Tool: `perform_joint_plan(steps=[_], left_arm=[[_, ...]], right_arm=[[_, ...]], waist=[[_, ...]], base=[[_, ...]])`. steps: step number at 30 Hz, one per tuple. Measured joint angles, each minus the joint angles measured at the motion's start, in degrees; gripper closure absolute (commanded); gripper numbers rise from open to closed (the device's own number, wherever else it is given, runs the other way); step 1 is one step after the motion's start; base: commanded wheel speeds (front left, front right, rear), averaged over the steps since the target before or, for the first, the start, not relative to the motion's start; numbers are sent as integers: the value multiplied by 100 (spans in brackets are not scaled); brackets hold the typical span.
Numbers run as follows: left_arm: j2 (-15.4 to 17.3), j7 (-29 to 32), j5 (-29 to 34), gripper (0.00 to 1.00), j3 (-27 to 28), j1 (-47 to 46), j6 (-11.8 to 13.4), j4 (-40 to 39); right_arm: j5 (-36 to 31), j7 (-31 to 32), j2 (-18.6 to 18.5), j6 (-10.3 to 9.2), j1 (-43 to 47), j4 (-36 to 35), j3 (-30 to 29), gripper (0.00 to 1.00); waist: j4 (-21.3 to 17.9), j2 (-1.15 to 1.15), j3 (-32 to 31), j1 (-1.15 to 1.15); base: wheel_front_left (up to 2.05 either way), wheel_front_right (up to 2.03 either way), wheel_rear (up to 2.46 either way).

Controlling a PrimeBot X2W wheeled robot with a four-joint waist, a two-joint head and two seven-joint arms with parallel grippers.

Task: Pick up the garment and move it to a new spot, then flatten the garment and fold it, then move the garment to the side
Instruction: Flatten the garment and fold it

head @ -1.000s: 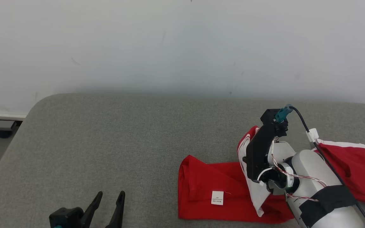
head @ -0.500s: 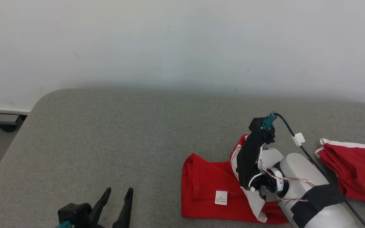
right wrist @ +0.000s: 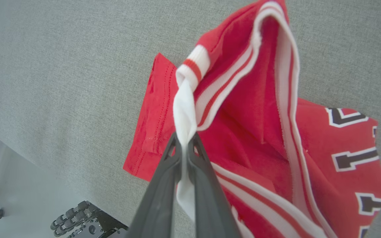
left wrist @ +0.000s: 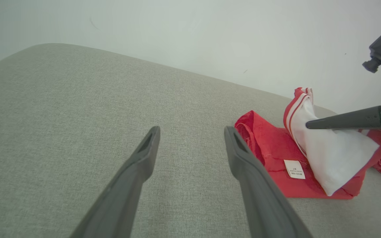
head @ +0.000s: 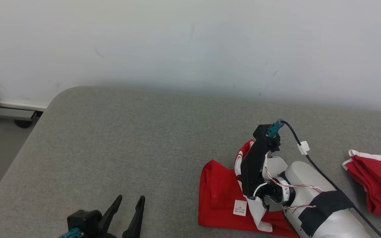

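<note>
Head view is showing you the garment [head: 220, 190], red with white trim, lying on the near right part of the grey worktop [head: 127, 138], with a white label [head: 239, 208] facing up on its flat red part. Your right arm [head: 313, 195] is reaching over it, and more red cloth with a white edge is lying beyond that arm, toward the right edge of the view. In the right wrist view the right pincer [right wrist: 184, 145] is sitting all but shut, its two fingers squeezing a twisted white strip of the garment, with a cuff-like end banded in red rising just past the tips. The lifted cloth is falling away from that grip in folds, and black-and-white letters [right wrist: 352, 158] are showing on the red panel at the lower right. The left wrist view is giving you the same grip from the side: a white fold is standing up off the flat red part, caught at the dark finger's tip. The left pincer [head: 130, 197] is hovering at the lower left of the head view, fingers spread wide and gripping nothing, over the worktop to the left of the garment and apart from it. A pale wall [head: 190, 43] is rising behind the worktop.
</note>
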Motion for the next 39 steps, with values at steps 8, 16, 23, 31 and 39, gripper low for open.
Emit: perform_joint_plan(steps=[8,16,23,31,39], left_arm=[[-14,-1,1,0,-26,-68,-5,48],[-22,-8,2,0,-40,-70,-49,181],[35,-68,-1,0,45,-22,-1,187],[112,-159,-3,0,141,198,49,155],[170,-210,-10,0,164,414,85,19]], right_arm=[[492,-587,5,-1,-117,230,225,0],[989,-1321,1,-2,-470,330,495,0],[896,-1794,7,-2,-708,628,392,0],[368,-2262,-101,-2,-617,898,-47,0],[-3,-2677,-591,-2,198,691,-376,0]], waist=[[146,0,-2,0],[233,0,-91,0],[144,0,-186,0],[-88,0,-300,-1],[-431,0,-448,-1]], base=[[0,0,0],[0,0,0],[0,0,0],[0,0,0],[0,0,0]])
